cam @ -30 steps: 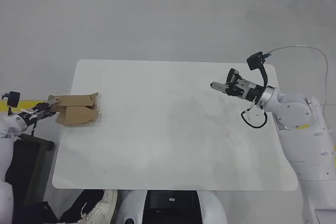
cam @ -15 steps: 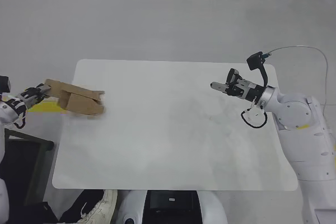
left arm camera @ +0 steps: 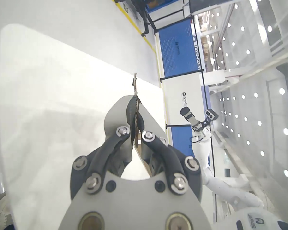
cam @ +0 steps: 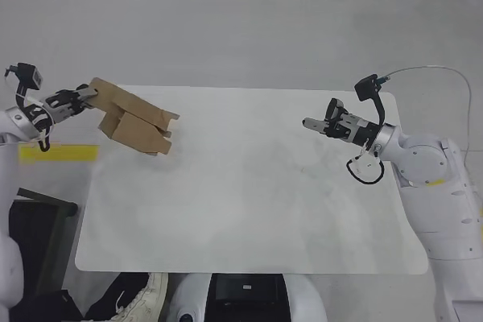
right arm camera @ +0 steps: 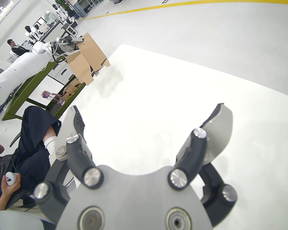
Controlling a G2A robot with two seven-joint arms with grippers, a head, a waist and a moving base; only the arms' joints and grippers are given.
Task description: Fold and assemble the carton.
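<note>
A flattened brown carton (cam: 135, 119) hangs in the air over the table's far left corner, tilted, with its loose flaps drooping. My left gripper (cam: 87, 93) is shut on the carton's outer edge, beyond the table's left side. Seen from the left wrist, the cardboard edge (left arm camera: 135, 111) runs straight between the shut fingers of the left gripper (left arm camera: 135, 110). From across the table, the right wrist sees the carton (right arm camera: 87, 57) held up by that arm. My right gripper (cam: 309, 124) hovers open over the table's right part; the right wrist view shows the gripper (right arm camera: 147, 114) with nothing between its fingers.
The white table (cam: 249, 209) has bare room across its middle and front. A green bench (right arm camera: 36, 82) with more cardboard and a bottle stands off the left side. A seated person (right arm camera: 19, 144) holding a controller is beside the table's near left.
My left arm has lifted the carton off the table's left edge and swung it up and toward the far left corner, tilting it. The right arm has not moved.
</note>
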